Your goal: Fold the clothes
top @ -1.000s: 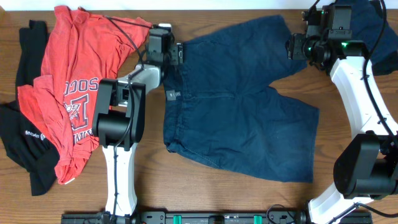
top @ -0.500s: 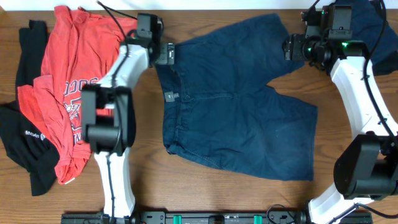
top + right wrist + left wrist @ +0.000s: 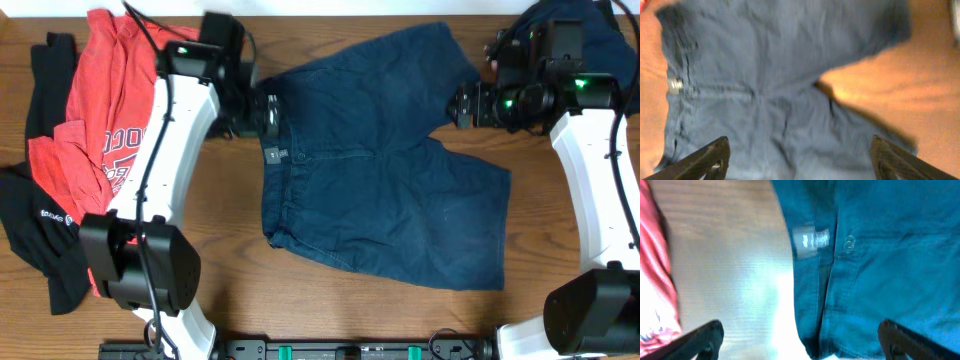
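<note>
Beneath the left gripper (image 3: 802, 339), jaws spread wide and empty, sits the navy shorts' (image 3: 380, 170) waistband button (image 3: 849, 243). Right gripper (image 3: 800, 160) gapes too, shorts lying flat below it on the table (image 3: 230, 230).

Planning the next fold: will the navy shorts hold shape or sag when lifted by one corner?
Probably sag: the shorts lie flat with soft wrinkles. The buttoned waistband looks thicker, so likely a bit stiffer.
</note>
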Robot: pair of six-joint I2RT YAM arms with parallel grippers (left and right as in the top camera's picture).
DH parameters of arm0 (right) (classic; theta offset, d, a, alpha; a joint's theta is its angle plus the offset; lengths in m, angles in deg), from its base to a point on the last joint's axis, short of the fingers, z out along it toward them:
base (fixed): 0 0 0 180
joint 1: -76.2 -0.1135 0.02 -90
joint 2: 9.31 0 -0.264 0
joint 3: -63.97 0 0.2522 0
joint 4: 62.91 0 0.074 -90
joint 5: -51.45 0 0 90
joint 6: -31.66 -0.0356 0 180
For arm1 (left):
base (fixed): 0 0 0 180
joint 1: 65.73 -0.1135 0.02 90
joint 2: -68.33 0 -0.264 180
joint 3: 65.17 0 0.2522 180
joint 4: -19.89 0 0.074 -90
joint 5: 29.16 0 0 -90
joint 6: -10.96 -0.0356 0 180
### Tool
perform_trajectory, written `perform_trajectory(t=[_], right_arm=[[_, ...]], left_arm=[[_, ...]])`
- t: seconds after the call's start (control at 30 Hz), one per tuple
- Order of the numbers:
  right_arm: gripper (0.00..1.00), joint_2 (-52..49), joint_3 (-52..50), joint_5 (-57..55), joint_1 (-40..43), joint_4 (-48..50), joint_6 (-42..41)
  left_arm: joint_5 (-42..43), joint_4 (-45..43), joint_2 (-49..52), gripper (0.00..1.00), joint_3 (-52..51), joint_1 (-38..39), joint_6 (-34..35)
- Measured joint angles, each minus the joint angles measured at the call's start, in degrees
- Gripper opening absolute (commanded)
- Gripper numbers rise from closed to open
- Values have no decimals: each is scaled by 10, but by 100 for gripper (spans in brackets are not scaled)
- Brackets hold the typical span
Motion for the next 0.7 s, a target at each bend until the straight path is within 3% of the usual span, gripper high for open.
perform_trajectory(t=[0.2, 0.37, 0.7], right_arm=[[79, 0, -1, -3, 0, -98, -1], [73, 0, -7, -7, 0, -147, -1], [71, 0, -126, -14, 0, -114, -4]], left_arm=[[1, 27, 4, 89, -95, 44, 35], [1, 10, 8, 89, -162, 89, 81], [-4, -64, -37, 89, -327, 136, 204]])
